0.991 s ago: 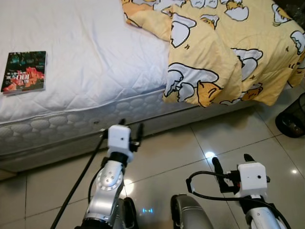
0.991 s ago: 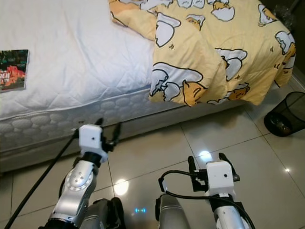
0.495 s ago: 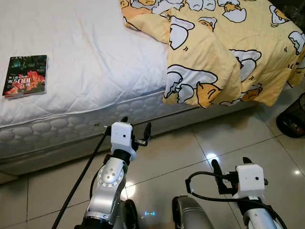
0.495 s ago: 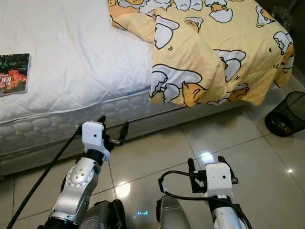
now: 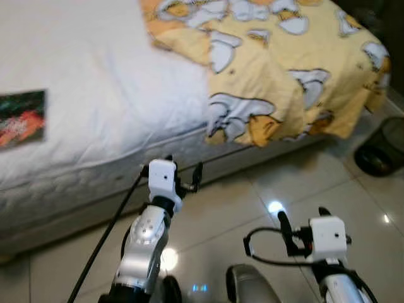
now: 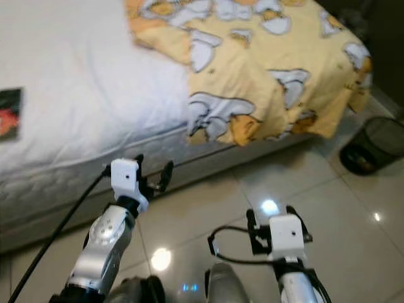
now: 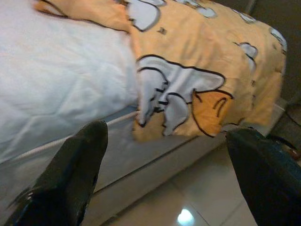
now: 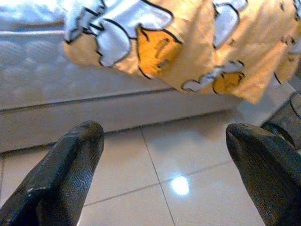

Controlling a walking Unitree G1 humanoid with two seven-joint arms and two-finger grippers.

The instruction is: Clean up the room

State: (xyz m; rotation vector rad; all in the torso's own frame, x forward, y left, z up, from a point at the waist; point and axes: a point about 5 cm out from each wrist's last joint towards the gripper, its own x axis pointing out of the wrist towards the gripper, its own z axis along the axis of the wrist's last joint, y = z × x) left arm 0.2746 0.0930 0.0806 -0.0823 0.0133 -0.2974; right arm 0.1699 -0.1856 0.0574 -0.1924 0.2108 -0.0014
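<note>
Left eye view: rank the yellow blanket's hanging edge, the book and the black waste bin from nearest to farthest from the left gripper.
From the left gripper:
1. Yellow blanket, hanging off the bed edge, ahead and right.
2. Book, on the white mattress, far left.
3. Black waste bin, on the floor, far right.

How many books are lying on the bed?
1. The book lies flat on the white mattress, near its front edge on the robot's left, well apart from the yellow blanket. More could be hidden under the blanket.
</note>
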